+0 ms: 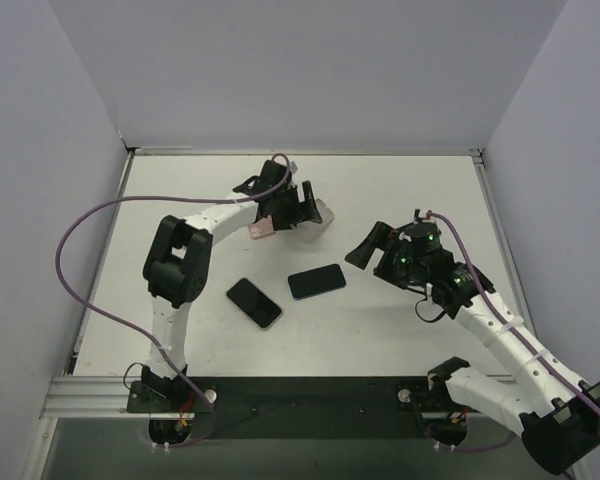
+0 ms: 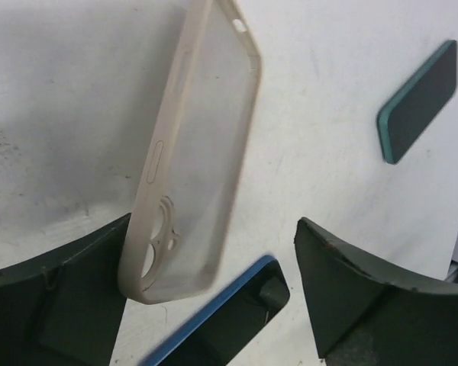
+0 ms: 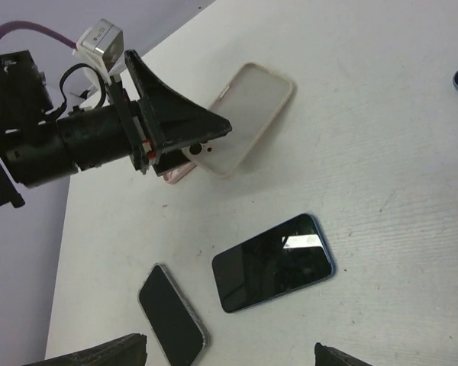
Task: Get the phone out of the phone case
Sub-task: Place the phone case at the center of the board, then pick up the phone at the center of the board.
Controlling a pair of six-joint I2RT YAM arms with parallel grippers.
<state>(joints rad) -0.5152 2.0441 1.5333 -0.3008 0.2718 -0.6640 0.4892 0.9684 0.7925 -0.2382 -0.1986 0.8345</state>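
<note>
The left hand [image 1: 306,208] and its arm crowd the upper middle of the top view, covering the left end of the beige phone case [image 1: 326,213]. The case's right end is reachable. In the centre lie the blue-edged phone [image 1: 316,281] and the dark phone [image 1: 254,303], with a bare strip of worktop [image 1: 410,185] between them. The right hand [image 1: 372,255] hangs just right of the blue-edged phone, its fingers spread wide. The upper right and far left of the worktop lie bare, up to the walls [image 1: 60,100].

A white, lightly scuffed tabletop [image 1: 400,335] is boxed by plain pale walls [image 1: 310,70] along its far and side edges.
</note>
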